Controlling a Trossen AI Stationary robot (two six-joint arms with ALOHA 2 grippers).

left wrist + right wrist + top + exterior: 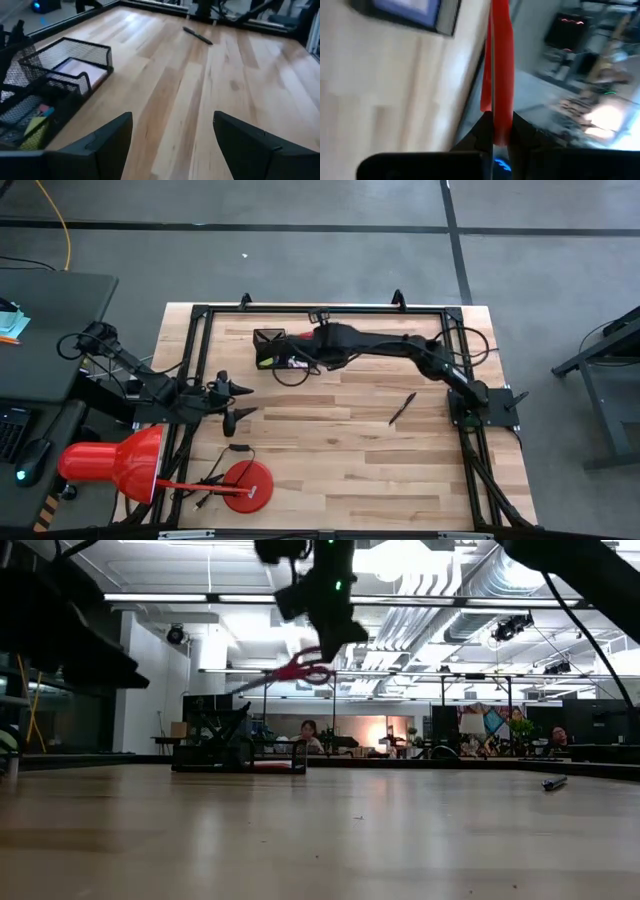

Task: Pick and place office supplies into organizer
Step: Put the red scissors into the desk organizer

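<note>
Above the far left part of the table, the right gripper [322,640] hangs in the air, and its 2 fingers are pressed tight on the red-handled scissors [300,671]. In the low view the scissors hang tilted, red handles by the gripper and the blade pointing down toward the organizer [240,752]. In the right wrist view the red handle [499,75] sticks straight out from between the dark fingers [482,135].

Seen from above, the organizer [268,348] is a small black mesh box near the far edge of the table [350,450], and the right gripper [308,350] is just beside it. The left wrist view looks into the box [55,85] - a pale sticky-note pad [80,70] lies flat in 1 part, and small colored bits sit in the part next to it, too small to name.

1 slim black pen [402,408] lies flat on the bare wood, well apart from the organizer, toward the right side. It shows in the left wrist view too [197,36].

Over the left edge of the table the left gripper [232,402] waits - its fingers [107,142] stand wide apart with nothing between them.

Near the front left corner sits a red desk lamp [120,465] with a round base [247,485].
</note>
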